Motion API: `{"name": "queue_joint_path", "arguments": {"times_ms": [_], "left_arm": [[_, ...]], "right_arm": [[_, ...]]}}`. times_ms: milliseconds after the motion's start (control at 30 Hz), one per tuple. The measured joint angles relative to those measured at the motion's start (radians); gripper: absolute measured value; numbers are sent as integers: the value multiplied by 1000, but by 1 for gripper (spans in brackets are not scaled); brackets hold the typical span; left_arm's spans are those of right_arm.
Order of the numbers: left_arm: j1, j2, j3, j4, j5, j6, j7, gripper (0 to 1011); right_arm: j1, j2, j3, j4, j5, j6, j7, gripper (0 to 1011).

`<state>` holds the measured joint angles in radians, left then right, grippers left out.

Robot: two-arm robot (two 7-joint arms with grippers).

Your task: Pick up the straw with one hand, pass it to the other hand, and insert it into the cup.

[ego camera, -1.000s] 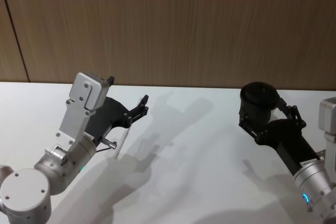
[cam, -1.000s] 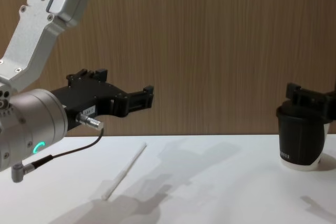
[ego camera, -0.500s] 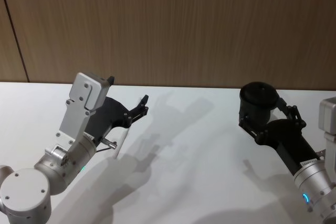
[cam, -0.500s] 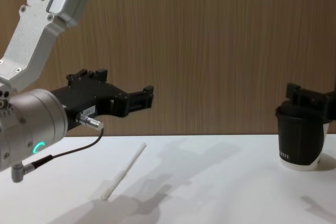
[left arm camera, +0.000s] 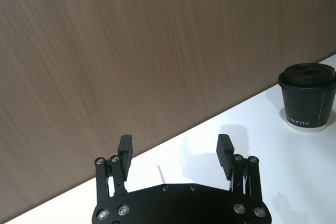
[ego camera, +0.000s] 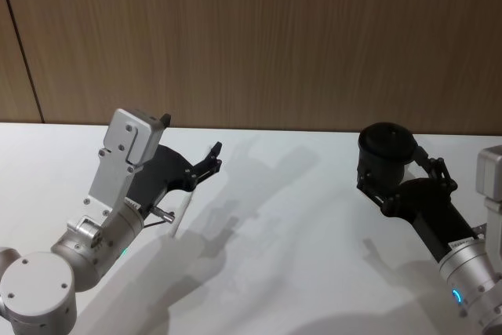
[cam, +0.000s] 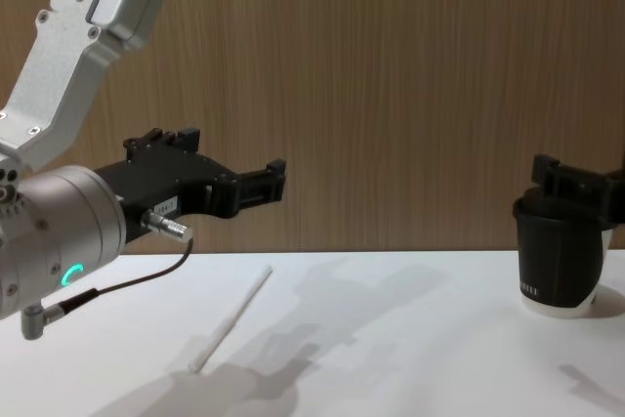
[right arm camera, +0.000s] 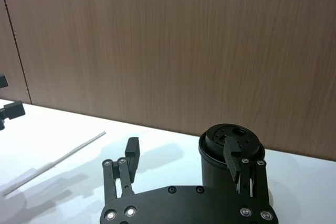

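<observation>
The white straw point(cam: 231, 319) lies flat on the white table, pointing away from me; it also shows as the straw point(right arm camera: 58, 160) and the straw's far tip point(left arm camera: 159, 171). My left gripper point(cam: 220, 163), with the silver wrist and green ring, hovers open above it, the left gripper point(ego camera: 190, 147) holding nothing and the left gripper point(left arm camera: 175, 150) showing wide-set fingers. The black lidded cup point(ego camera: 386, 147) stands upright at the right, the cup point(cam: 559, 263) on its white base. My right gripper point(ego camera: 400, 176) is open right beside the cup point(right arm camera: 223, 169), one finger in front of its lid; the right gripper point(right arm camera: 181, 153) holds nothing.
A brown wooden wall point(ego camera: 259, 37) runs along the table's far edge. The white tabletop point(cam: 391, 339) stretches between the straw and the cup.
</observation>
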<state>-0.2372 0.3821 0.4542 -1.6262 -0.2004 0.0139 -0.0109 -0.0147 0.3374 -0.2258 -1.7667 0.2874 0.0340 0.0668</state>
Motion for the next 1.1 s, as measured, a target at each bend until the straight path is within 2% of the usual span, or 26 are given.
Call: {"name": "queue_joint_path", "arguments": {"times_ms": [1100], "left_arm": [[0, 0, 0, 0, 0, 0, 0, 1003]], "right_arm": [[0, 0, 0, 0, 0, 0, 0, 1001]]}}
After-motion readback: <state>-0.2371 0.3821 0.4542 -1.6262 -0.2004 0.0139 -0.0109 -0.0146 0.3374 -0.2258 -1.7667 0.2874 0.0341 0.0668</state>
